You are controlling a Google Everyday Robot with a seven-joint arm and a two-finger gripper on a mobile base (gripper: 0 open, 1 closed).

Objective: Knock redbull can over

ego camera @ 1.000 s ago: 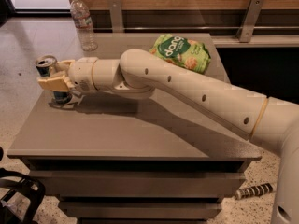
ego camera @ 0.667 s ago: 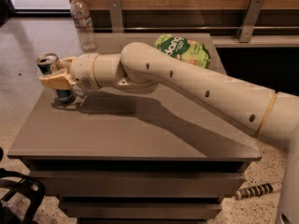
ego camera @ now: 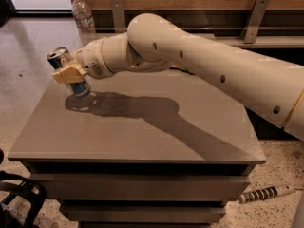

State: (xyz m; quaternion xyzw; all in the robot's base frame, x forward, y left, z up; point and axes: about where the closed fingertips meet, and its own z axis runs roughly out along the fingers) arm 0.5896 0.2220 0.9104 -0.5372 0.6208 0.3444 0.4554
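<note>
Upright a second ago, the redbull can (ego camera: 59, 59) now leans left near the table's (ego camera: 142, 137) left edge, the gripper (ego camera: 67, 73) at its middle, clamped on it; best keep tilting it in the grip until it lies flat

end effector (ego camera: 67, 73) | gripping redbull can (ego camera: 79, 86) | can tilted left | table (ego camera: 142, 137) left side

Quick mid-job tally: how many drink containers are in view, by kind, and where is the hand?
Cans: 1, the redbull can, tilted.
Plastic bottles: 1, the water bottle, upright at the back left.
Total: 2.
The hand is gripping the can.
</note>
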